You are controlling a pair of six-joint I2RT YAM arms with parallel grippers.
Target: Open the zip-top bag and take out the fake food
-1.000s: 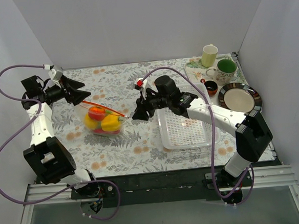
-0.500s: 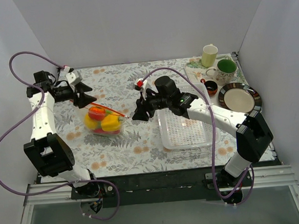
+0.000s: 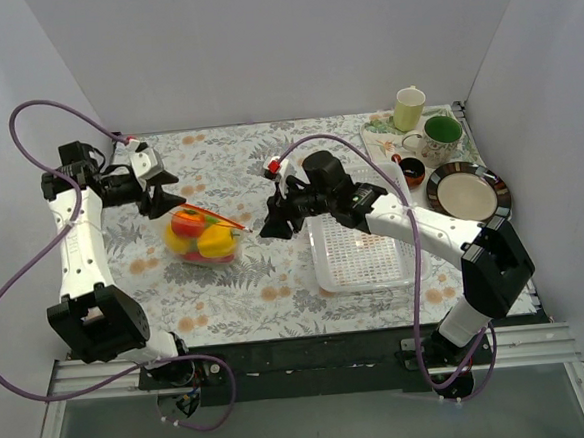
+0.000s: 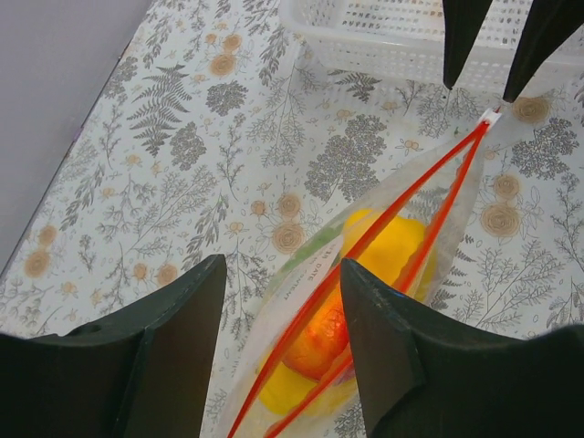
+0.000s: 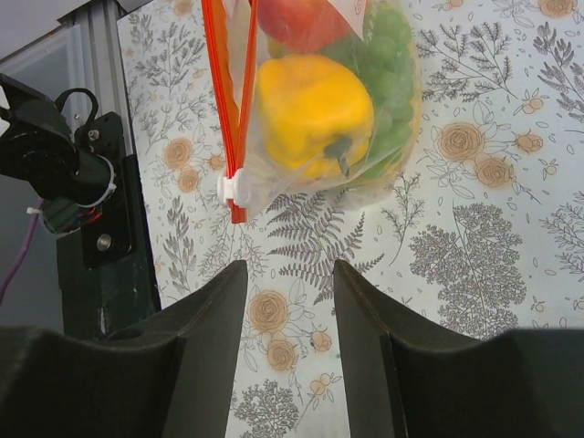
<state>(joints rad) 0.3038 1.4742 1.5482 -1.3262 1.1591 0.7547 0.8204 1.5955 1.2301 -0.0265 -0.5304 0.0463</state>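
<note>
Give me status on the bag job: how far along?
Done: the zip is slid open; the glossy plastic fake food is all inside the clear crinkly zip-top bag. In hand: left gripper open over one end of its red-orange zip strip, right gripper open, just short of the white slider. To do: grip, part the mouth, lift the food out.

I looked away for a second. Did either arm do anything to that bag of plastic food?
The left gripper swung in from the left and now hangs over the left end of the zip-top bag, jaws open, gripping nothing. The right gripper, the bag, its fake food and the white basket stayed put.
</note>
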